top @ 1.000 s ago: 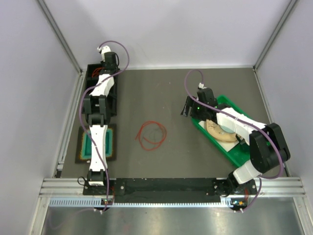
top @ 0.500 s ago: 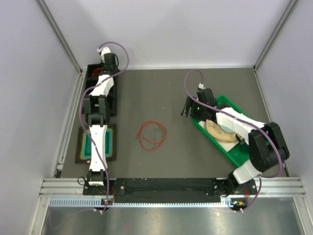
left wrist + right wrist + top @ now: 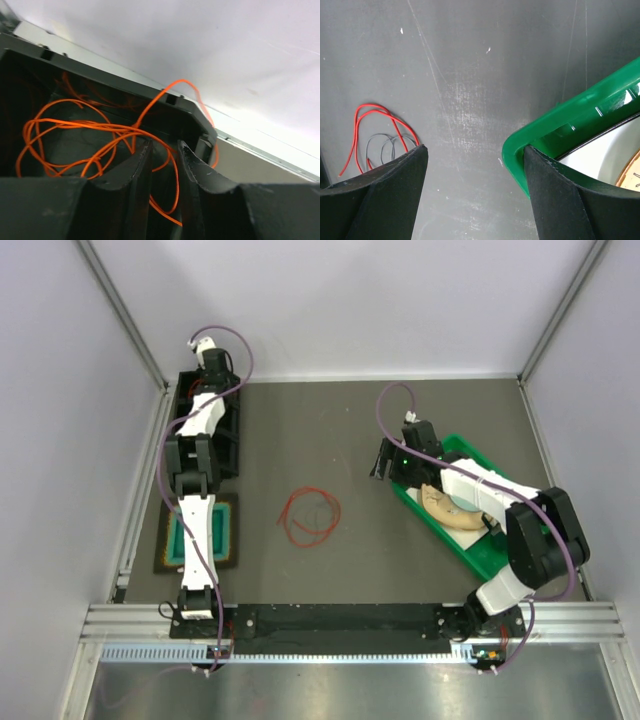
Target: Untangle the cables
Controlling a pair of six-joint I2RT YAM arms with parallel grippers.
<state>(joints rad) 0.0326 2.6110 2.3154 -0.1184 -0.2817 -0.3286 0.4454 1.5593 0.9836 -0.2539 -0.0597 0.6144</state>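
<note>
Left arm [image 3: 197, 530]: stretched away from its base along the table's left edge, elbow over the black bin [image 3: 228, 440], forearm running on to the bin's far end, where the wrist tips down into it.
Left gripper [image 3: 162, 147]: inside the bin near its far wall, jaws parted by only a narrow slot; a strand runs across the slot, but nothing is visibly pinched.
Orange cables [image 3: 90, 135]: tangled loops lying in the bin, one loop rising over its far rim.
Teal tray [image 3: 225, 535]: just on the near side of the bin, on a dark mat, partly under the left arm.
Red cables [image 3: 310, 515]: loose loops on the table [image 3: 330, 420], right of the bin and well apart from it, touched by neither gripper.
Grey cable [image 3: 390, 145]: thin, looped within the red ones.
Right gripper [image 3: 475, 155]: further right of the bin than the red loops, above bare table, jaws spread wide and empty.
Right arm [image 3: 540, 540]: folded back at the elbow, forearm reaching leftward toward the bin's side.
Green tray [image 3: 470, 455]: far right of the bin, under the right forearm, its corner just beside the right gripper.
</note>
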